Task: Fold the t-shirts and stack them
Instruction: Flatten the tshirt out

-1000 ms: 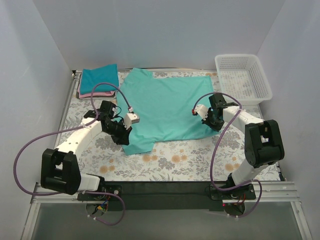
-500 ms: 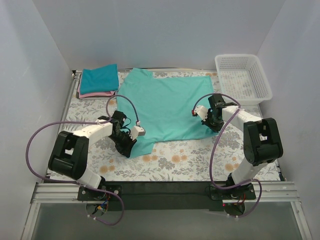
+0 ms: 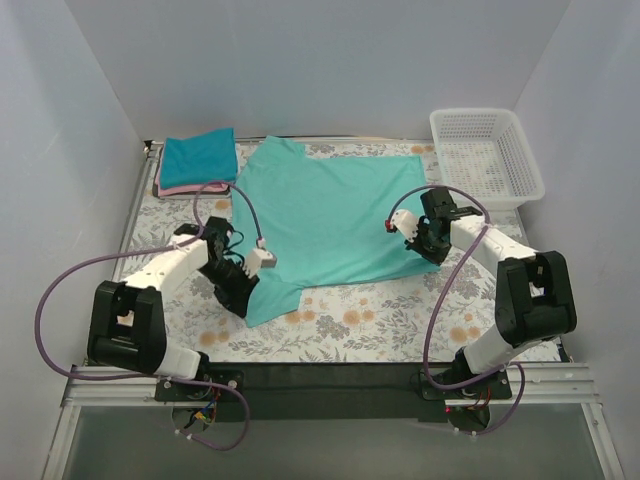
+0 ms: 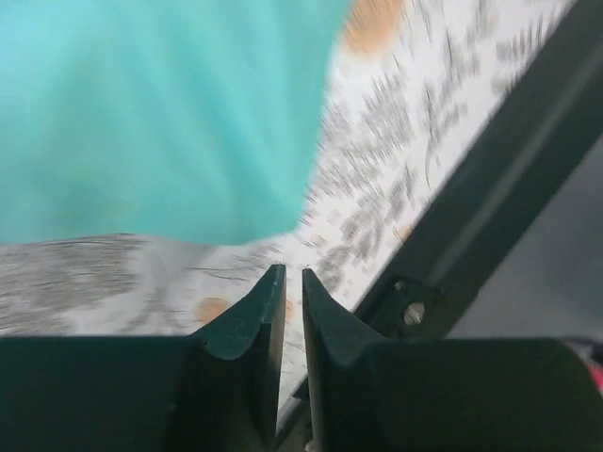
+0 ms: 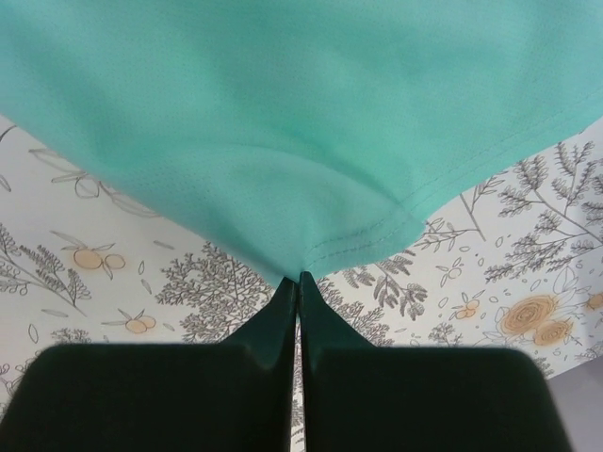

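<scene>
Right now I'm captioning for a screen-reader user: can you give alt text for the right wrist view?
The right gripper is shut on the hemmed corner of the sea-green t-shirt, which fills the upper part of the view. Below it shows the floral tablecloth.

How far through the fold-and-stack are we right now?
Done: a darker teal shirt lies folded on a pink shirt at the far left corner. In hand: the sea-green shirt lies spread flat; the right gripper is shut on its hem corner, while the left gripper, nearly shut, holds nothing. Left: fold that shirt and add it to the stack.
</scene>
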`<state>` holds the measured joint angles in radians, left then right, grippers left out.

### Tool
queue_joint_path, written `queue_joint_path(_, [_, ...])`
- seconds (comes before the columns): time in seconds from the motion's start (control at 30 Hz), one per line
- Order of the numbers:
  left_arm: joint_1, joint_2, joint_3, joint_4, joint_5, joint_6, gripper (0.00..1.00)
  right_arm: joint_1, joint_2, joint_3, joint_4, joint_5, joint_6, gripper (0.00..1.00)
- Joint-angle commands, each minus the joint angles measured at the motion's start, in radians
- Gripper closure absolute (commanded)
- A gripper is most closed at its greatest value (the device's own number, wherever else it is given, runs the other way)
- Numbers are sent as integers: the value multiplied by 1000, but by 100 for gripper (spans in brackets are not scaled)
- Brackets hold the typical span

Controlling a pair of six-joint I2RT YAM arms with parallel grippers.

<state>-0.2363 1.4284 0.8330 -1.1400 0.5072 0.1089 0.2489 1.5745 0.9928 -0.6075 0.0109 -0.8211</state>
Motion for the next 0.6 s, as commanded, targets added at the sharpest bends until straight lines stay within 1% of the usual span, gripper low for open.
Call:
queue_joint_path(0.0, [80,-10,191,95,91,-145,85,6,-53,-46,-40,-15,-50,99])
queue_joint_path(0.03, [86,7,221,124,76,-182,83,6,-57,-68,-38,-15,-59,99])
queue_joint_path(0.07, [89,48,239,197,53,-221,81,6,-62,-77,-37,15,-73,99])
queue_joint_path(0.1, [89,67,264,236,24,-306,80,4,-61,-83,-34,15,-78,99])
queue_joint_path(0.17, [91,105,273,322,-19,-348,80,6,-54,-100,-29,17,-79,99])
queue_joint_path(0.2, [91,133,267,359,-41,-412,79,6,-50,-105,-18,18,-79,99])
queue_joint_path(0.33, [91,202,239,425,-62,-445,80,6,-24,-125,-6,21,-69,99])
queue_joint_path(0.4, [91,204,138,462,-136,-443,82,13,-39,-160,-1,32,-73,99])
queue_joint_path(0.43, [91,204,138,462,-156,-443,82,13,-39,-167,-1,32,-73,99])
queue_joint_path(0.5, [101,207,89,465,-185,-428,83,13,-57,-192,-1,41,-82,99])
queue_joint_path(0.53, [106,216,75,465,-221,-426,84,13,-67,-219,-1,43,-87,99])
queue_joint_path(0.57, [130,224,66,464,-225,-422,85,13,-85,-235,-1,47,-101,99])
